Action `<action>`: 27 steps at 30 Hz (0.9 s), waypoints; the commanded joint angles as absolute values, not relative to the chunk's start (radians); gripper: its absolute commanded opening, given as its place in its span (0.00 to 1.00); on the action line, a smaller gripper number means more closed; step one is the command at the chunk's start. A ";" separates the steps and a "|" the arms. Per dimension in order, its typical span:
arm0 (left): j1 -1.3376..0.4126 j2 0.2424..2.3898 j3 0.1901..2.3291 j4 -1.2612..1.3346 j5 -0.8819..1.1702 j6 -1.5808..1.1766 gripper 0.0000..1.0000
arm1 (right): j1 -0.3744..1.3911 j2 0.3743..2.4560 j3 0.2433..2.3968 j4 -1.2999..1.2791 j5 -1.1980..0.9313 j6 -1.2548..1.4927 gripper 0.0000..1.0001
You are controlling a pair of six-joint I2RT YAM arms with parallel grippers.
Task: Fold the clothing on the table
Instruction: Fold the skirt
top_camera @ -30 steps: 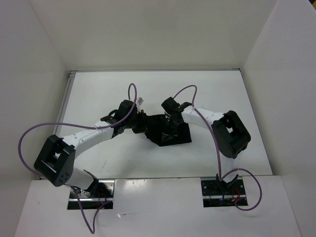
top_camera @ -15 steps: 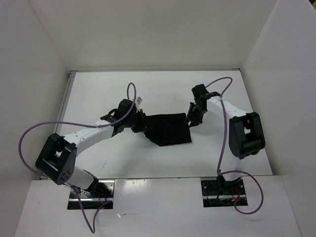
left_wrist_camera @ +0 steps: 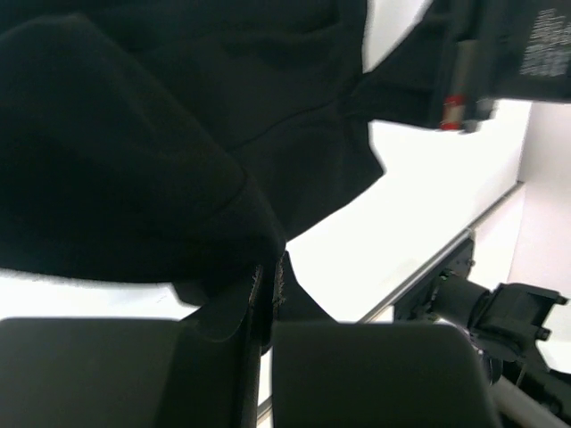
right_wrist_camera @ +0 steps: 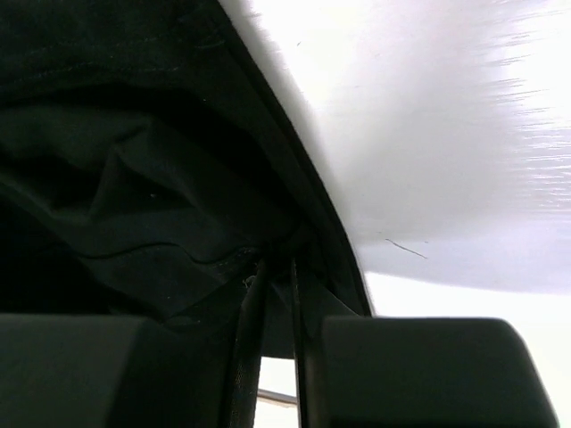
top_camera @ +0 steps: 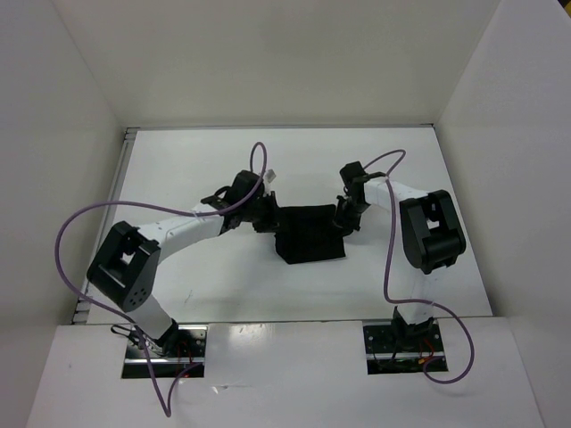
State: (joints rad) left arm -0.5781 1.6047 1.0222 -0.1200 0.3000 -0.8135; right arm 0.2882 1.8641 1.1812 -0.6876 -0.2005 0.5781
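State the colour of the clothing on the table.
The clothing is plain black, clearest in the top external view.

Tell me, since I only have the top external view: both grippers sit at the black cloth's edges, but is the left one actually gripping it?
Observer: Yes. In the left wrist view the left gripper is shut, with a fold of the clothing pinched between its fingers.
Operator: And the right one?
Observer: The right wrist view shows the right gripper closed narrowly on the clothing's edge, with a stitched hem running in between its fingers.
Operator: Is the fabric flat there?
Observer: No. Just ahead of those fingers it is bunched in layered folds. I cannot tell whether the edge is off the table.
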 commanded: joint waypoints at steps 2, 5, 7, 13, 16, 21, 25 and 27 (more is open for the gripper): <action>-0.614 1.670 1.123 -0.095 0.342 -0.799 0.00 | 0.310 1.873 1.161 -0.629 -0.244 0.581 0.19; -0.640 1.726 1.180 -0.095 0.365 -0.799 0.00 | 0.310 1.882 1.161 -0.620 -0.253 0.581 0.19; -0.670 1.765 1.210 -0.083 0.377 -0.799 0.00 | 0.310 1.882 1.161 -0.611 -0.253 0.590 0.19; -0.725 1.851 1.255 -0.052 0.414 -0.831 0.01 | 0.310 1.901 1.161 -0.611 -0.262 0.591 0.19; -0.735 1.882 1.278 -0.052 0.414 -0.841 0.01 | 0.310 1.901 1.161 -0.611 -0.262 0.591 0.19; -0.744 1.937 1.330 -0.043 0.414 -0.860 0.01 | 0.310 1.901 1.161 -0.611 -0.262 0.591 0.19; -0.744 1.976 1.376 -0.034 0.414 -0.871 0.10 | 0.310 1.901 1.161 -0.611 -0.262 0.591 0.19; -0.744 2.003 1.406 -0.034 0.414 -0.882 0.16 | 0.310 1.901 1.161 -0.611 -0.262 0.591 0.19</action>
State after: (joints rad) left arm -0.7383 1.9697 1.3430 -0.0849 0.3901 -0.8497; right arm 0.2966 1.8748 1.1706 -0.6430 -0.2672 0.5858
